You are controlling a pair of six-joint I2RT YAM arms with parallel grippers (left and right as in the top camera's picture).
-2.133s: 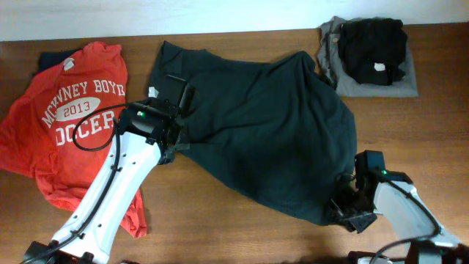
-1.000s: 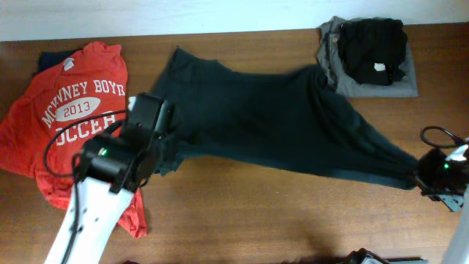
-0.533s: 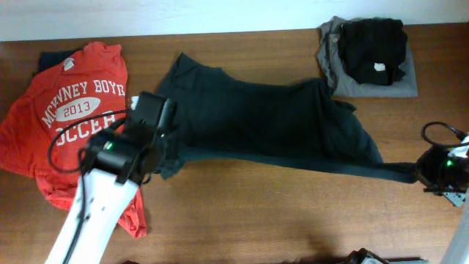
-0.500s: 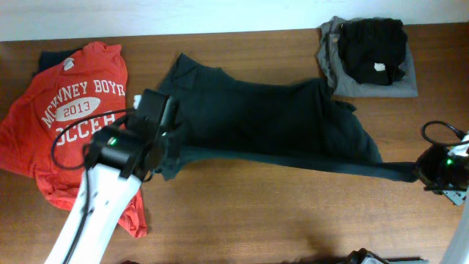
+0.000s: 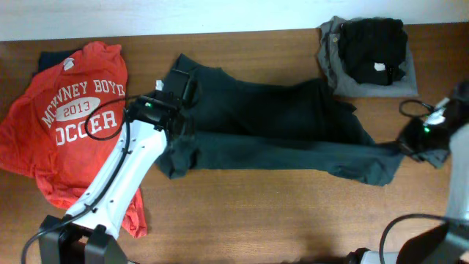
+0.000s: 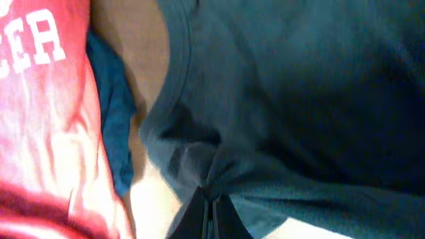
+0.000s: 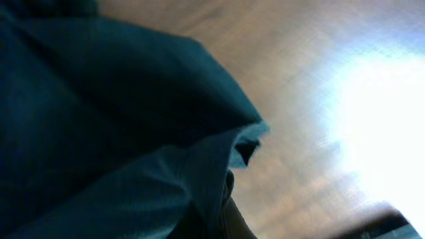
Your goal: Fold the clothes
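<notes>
5 shirts: green [image 5: 278, 139] (pinched by 2 tools [image 6: 211, 214] [image 7: 224, 199]), red [image 5: 44, 147], grey [image 5: 410, 82], black [image 5: 374, 44], navy.

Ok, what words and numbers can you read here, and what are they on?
"McKINNEY BOYD": red T-shirt, top of the print.
"2013": same shirt, white oval.
"OCCER": same shirt, below the oval.
No lettering shows on the dark green T-shirt.
Too small to read: the white tag on the black shirt.

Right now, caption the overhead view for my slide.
Left arm and right arm hold a dark green T-shirt spread across a brown wooden table.
</notes>
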